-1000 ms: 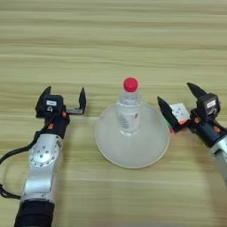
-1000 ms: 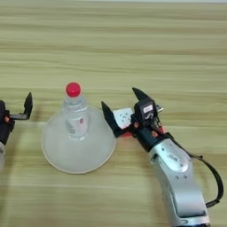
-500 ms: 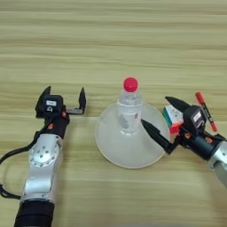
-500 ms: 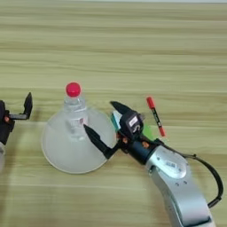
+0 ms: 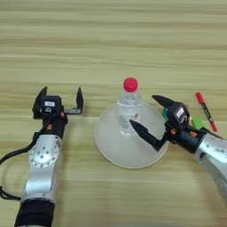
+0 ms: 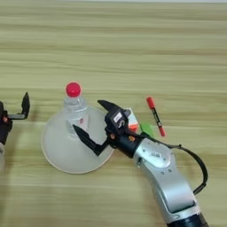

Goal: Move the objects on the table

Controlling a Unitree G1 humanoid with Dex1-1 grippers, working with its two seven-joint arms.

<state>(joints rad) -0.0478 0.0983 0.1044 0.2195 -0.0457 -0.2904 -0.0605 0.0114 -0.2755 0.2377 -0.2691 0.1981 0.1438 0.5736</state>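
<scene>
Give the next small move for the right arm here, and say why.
Probably ease the right tool a little further left, then close on the bottle. Its fingers are spread wide over the white plate and point at the bottle standing upright there, but neither seems to touch it yet. The left tool sits open off to the plate's left, not involved.

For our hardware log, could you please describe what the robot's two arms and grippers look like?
Both arms have silver-grey metal shells with round joint covers and a black cable trailing alongside. The left gripper and the right gripper each carry two slim, pointed black fingers on a black block bearing a small white label, with orange-red accents just behind it. The left arm's lowest visible section is black.
</scene>
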